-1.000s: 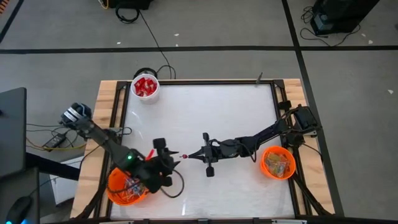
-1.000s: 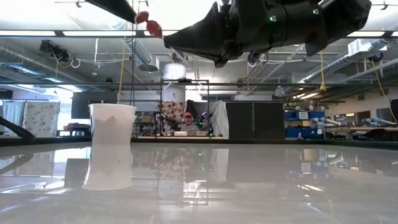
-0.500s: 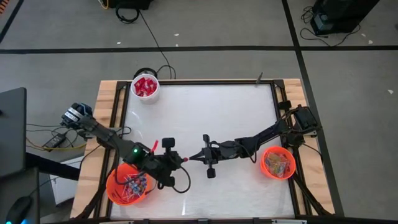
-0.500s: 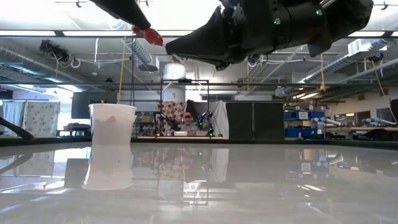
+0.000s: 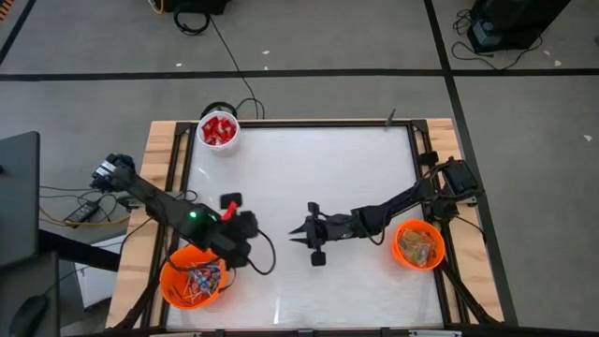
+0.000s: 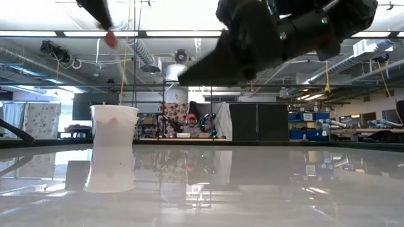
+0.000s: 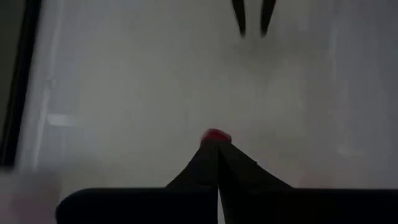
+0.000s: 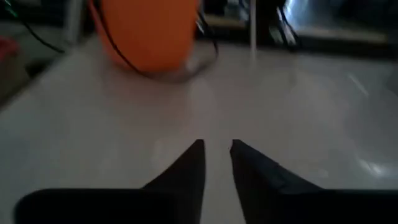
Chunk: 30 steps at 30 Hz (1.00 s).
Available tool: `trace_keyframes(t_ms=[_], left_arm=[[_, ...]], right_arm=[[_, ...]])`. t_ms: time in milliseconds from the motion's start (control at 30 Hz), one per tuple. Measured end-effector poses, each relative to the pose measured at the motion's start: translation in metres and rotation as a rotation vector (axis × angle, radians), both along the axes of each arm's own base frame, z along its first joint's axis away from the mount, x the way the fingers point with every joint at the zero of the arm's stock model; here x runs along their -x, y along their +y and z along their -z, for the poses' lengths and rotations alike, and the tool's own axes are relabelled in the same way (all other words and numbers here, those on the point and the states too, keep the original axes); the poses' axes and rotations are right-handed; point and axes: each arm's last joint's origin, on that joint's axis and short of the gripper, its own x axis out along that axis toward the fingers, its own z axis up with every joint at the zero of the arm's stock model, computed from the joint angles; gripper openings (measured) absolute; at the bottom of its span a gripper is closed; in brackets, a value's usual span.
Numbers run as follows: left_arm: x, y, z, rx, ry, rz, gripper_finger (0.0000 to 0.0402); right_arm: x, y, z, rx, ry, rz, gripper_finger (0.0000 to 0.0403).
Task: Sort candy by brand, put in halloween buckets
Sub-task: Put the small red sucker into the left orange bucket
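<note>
My left gripper [image 7: 216,146] is shut on a small red candy [image 7: 216,134], which the low view shows high above the table [image 6: 111,39]. My right gripper [image 8: 217,149] hovers over the table's middle [image 5: 296,234], open, with nothing between its fingers. It points toward the left arm. An orange bucket [image 5: 192,281] with stick candies stands near left, beside the left arm. A second orange bucket [image 5: 418,243] with mixed candy stands at the right. A white pail [image 5: 218,131] of red candies stands on its base at the far left. My left gripper pinches the red candy [image 7: 216,134] between its two fingertips, and the candy sticks out just past them. The fingers slant downward, coming from the table's left side. The candy is lifted clear of the table.
The white tabletop [image 5: 318,178] lies bare between the pails. A wooden frame [image 5: 159,168] runs along its edges. Cables [image 5: 267,262] loop beside the left arm. The room beyond the far edge shows in the low view.
My left gripper shut on the red candy that my right gripper held out, then drew back toward the table's left edge with it. My right gripper opened, let go of the candy and tipped a little downward.
</note>
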Motion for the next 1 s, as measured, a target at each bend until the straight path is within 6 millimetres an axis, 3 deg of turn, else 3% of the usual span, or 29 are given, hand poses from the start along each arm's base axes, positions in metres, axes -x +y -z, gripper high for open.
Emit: trace_keyframes(t_ms=[133, 267, 467, 600, 733, 1000], left_arm=[[0.018, 0.002, -0.04, 0.115, 0.102, -0.074, 0.0002], [0.036, 0.0, -0.076, 0.321, 0.193, -0.14, 0.0001], [0.053, -0.016, -0.102, 0.675, 0.291, -0.299, 0.0001], [0.061, -0.027, -0.098, 0.736, 0.353, -0.432, 0.0001], [0.065, -0.035, -0.081, 0.684, 0.38, -0.494, 0.0], [0.061, -0.047, -0.01, 0.584, 0.501, -0.445, 0.0]], right_arm=[[0.003, -0.009, 0.01, -0.006, 0.099, 0.147, 0.0125], [0.011, -0.019, 0.022, -0.016, 0.153, 0.321, 0.0143], [0.023, -0.039, 0.039, -0.065, 0.218, 0.387, 0.0144], [0.021, -0.052, 0.04, -0.119, 0.243, 0.336, 0.0144], [0.02, -0.055, 0.041, -0.13, 0.259, 0.272, 0.0144], [0.021, -0.057, 0.042, 0.008, 0.284, 0.217, 0.0144]])
